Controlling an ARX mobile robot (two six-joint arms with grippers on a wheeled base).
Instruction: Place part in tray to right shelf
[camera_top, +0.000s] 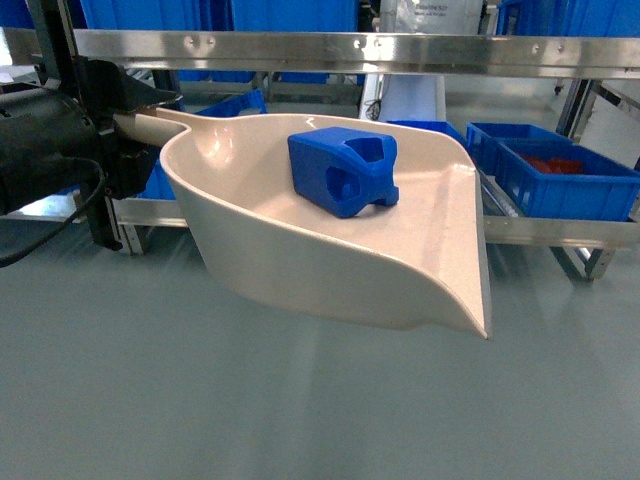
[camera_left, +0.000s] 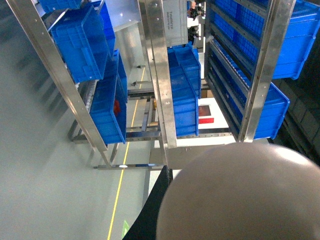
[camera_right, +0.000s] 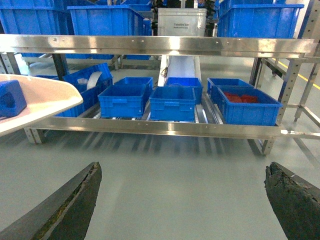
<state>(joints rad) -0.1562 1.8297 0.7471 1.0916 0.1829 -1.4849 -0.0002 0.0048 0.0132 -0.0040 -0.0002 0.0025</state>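
The part sits loose in the tray, toward the back of the bowl, and the tray hangs in the air above the floor in front of the shelf. The left claw grips the tray's handle at its far end. Both things look like hard, smooth plastic, light and stiff, so the part would likely slide toward the open lip if the tray tips forward. The handle is the natural hold, and keeping the lip level or raised seems wise.

The head view alone shows the grip and the whole tray. The left wrist view shows mostly the tray's rounded back and crates beyond. The right wrist view shows the right claw spread wide and empty, plus low crates on the shelf.
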